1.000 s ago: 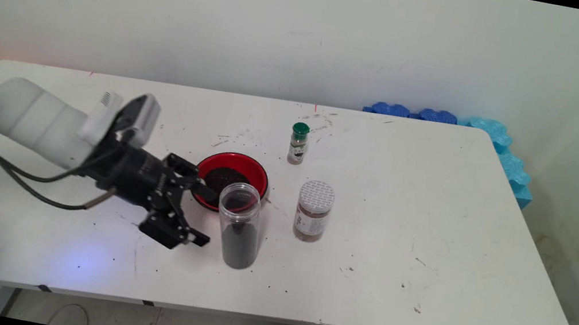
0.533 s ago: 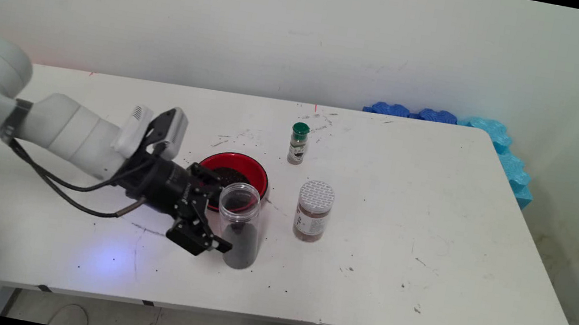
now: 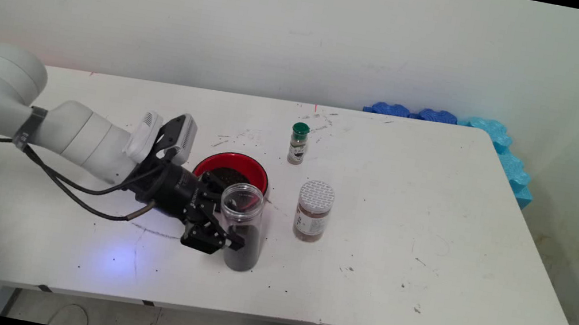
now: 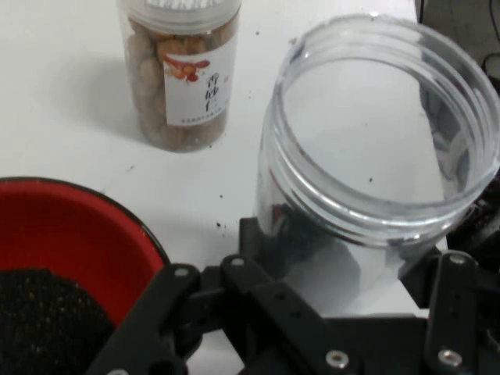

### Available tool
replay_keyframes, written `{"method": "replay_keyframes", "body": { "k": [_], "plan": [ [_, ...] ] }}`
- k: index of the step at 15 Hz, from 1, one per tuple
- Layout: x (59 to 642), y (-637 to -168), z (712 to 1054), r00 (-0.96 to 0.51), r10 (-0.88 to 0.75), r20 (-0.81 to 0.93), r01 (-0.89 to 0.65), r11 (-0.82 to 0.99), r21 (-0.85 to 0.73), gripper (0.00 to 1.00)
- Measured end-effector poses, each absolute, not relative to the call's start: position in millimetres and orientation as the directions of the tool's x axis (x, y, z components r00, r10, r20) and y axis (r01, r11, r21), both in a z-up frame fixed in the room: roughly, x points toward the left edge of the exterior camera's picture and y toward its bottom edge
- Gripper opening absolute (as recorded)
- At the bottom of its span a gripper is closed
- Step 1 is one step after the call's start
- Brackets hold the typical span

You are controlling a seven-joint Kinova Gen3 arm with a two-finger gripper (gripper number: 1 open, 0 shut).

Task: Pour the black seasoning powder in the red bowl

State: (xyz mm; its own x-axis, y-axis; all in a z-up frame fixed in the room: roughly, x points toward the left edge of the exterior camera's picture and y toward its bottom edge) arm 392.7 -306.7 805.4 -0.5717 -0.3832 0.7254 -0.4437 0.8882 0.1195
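Arm reaching low from left, gripper [image 3: 222,220] straddling clear jar [image 3: 240,230], fingers apart | jar standing just before red bowl [image 3: 233,171] | labelled nut jar [image 4: 181,70], writing unreadable, beyond.

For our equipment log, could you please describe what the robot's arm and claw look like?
The arm is glossy white with rounded links; black cables hang beneath it. A white-and-grey module sits at the wrist. The claw is black, with a pinned metal linkage.
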Motion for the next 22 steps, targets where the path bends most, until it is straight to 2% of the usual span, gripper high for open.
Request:
{"method": "replay_keyframes", "body": {
  "k": [7, 15, 22],
  "plan": [
    [401, -303, 821, -0.569, -0.375, 0.732, -0.415, 0.899, 0.138, 0.0],
    [430, -302, 876, -0.594, -0.379, 0.709, -0.39, 0.907, 0.158, 0.0],
    [455, -315, 931, -0.581, -0.46, 0.672, -0.431, 0.874, 0.226, 0.0]
  ]
}}
